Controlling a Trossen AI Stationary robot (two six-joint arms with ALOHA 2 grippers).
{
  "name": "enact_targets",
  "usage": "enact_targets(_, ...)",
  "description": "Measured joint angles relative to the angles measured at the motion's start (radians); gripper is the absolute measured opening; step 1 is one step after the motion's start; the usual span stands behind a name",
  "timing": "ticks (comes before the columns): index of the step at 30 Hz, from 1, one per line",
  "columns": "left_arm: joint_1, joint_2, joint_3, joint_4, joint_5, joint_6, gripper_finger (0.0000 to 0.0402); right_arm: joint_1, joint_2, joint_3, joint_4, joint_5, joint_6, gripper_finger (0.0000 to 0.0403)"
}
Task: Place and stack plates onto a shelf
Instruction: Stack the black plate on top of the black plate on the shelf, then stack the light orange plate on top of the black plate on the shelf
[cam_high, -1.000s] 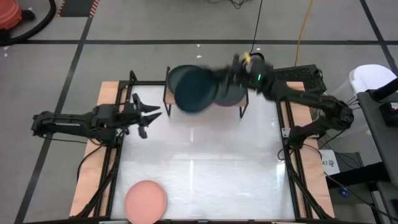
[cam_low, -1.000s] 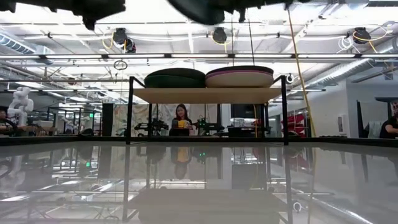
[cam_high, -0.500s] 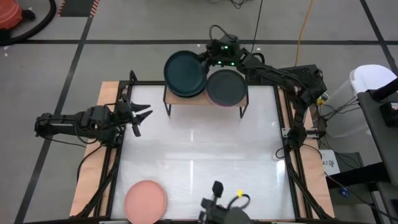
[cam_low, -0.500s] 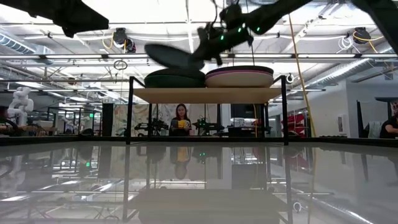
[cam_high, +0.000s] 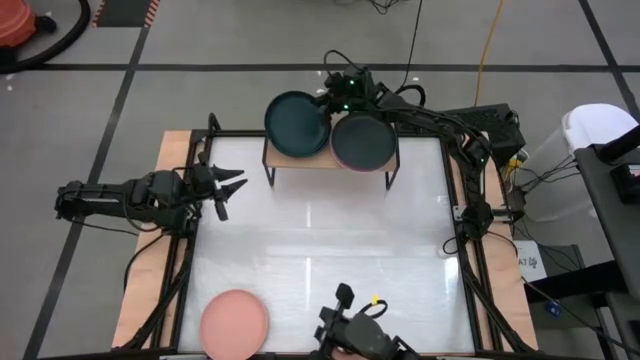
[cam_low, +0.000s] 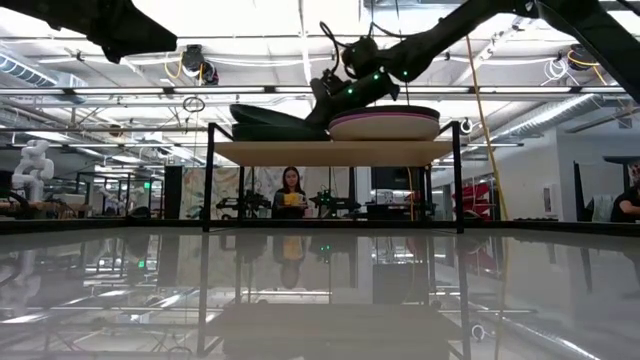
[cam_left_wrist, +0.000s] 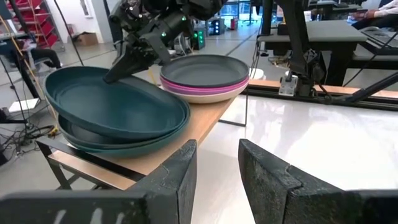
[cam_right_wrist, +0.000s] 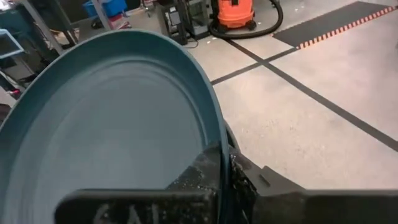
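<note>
The white-topped table (cam_high: 330, 250) carries the shelf (cam_high: 300, 162) at the middle of its far edge, a low wooden rack on thin black legs.

Two stacks of plates stand side by side on the shelf. The stack toward the far-left corner is dark, and a teal plate (cam_high: 297, 122) sits on top of it, tilted slightly, with its rim overhanging the shelf's far side. The stack toward the far-right corner (cam_high: 362, 142) has a dark grey plate on top with magenta and pale plates showing beneath it in the left wrist view.

The right arm reaches along the far edge from the far-right corner. Its right pincer (cam_high: 330, 102) is clamped on the teal plate's rim, between the two stacks; the right wrist view shows the rim pinched between its fingers.

The left arm lies at the table's left edge, and the left pincer (cam_high: 228, 188) hangs over the table with its fingers spread apart, holding nothing.

A light pink plate (cam_high: 234, 322) lies flat near the near-left corner, well apart from the shelf.
</note>
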Motion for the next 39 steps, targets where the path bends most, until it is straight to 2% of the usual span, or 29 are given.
enact_targets(4, 0.000, 0.000, 0.000, 0.000, 0.000, 0.000, 0.0123, 0.000, -0.034, 0.000, -0.015, -0.002, -0.004, 0.0048)
enact_targets(8, 0.000, 0.000, 0.000, 0.001, 0.000, 0.000, 0.0123, 0.003, -0.093, 0.000, -0.055, -0.028, -0.017, 0.0111)
enact_targets(14, 0.000, 0.019, 0.000, 0.001, 0.026, 0.001, 0.0123, 0.015, -0.239, -0.001, -0.176, -0.028, -0.083, 0.0188)
enact_targets(18, 0.000, 0.087, 0.000, 0.001, 0.107, 0.001, 0.0123, 0.030, -0.369, -0.001, -0.293, -0.028, -0.115, 0.0203)
enact_targets(24, 0.000, 0.296, 0.062, -0.087, 0.260, -0.018, 0.0123, 0.116, -0.567, -0.013, -0.461, -0.028, -0.214, 0.0205)
enact_targets(27, 0.000, 0.424, 0.145, -0.219, 0.338, -0.059, 0.0123, 0.186, -0.670, -0.095, -0.458, -0.029, -0.218, 0.0202)
enact_targets(30, 0.000, 0.551, 0.222, -0.347, 0.439, -0.118, 0.0123, 0.264, -0.776, -0.234, -0.386, -0.028, -0.218, 0.0200)
enact_targets(35, -0.028, 0.726, 0.282, -0.478, 0.647, -0.165, 0.0123, 0.385, -0.940, -0.534, -0.147, -0.023, -0.163, 0.0199)
enact_targets(39, -0.087, 0.816, 0.282, -0.490, 0.747, -0.161, 0.0123, 0.471, -1.029, -0.749, 0.067, 0.004, -0.127, 0.0199)
